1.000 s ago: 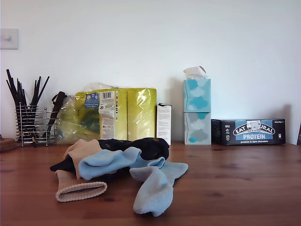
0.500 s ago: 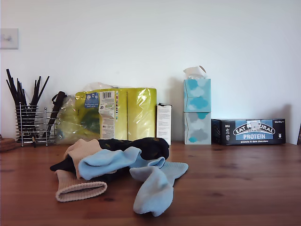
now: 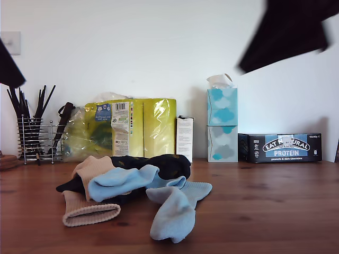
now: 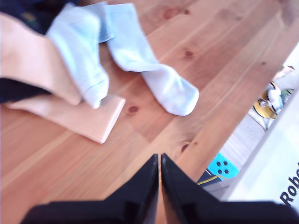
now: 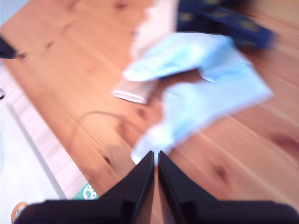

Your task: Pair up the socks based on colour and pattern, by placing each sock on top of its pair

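Exterior view: nothing is paired yet; the socks lie in one loose heap on the table (image 3: 275,211), toward this view's left.
Blue socks: one blue sock (image 3: 123,182) lies draped over the heap, the other blue sock (image 3: 175,209) sprawls just beside it toward this view's right; they touch or overlap near their cuffs but are not stacked.
Beige socks: a beige sock (image 3: 89,210) with a ribbed cuff sticks out at the front of the heap; a second beige piece (image 3: 91,168) rises behind the upper blue sock. Whether these are two socks I cannot tell for sure.
Dark socks: dark spotted fabric (image 3: 161,164) lies at the back of the heap, partly buried; how many socks it holds I cannot tell.
Left to do: by my judgement all of it, three pairs to pull apart and stack.
My first gripper (image 4: 160,161): fingers pressed together, holding nothing, above bare wood with the socks ahead of it.
My second gripper (image 5: 156,158): fingers pressed together, empty, above the wood near the toe of a blue sock; that view is blurred.
Arms: dark blurred shapes at both upper edges of the exterior view; which is which I cannot tell.
Wire holder (image 3: 38,140): holds dark sticks, at the back of the table.
Tissue boxes (image 3: 221,126): two stacked, a tissue poking from the top one.
Protein box (image 3: 280,148): closed, contents unseen.
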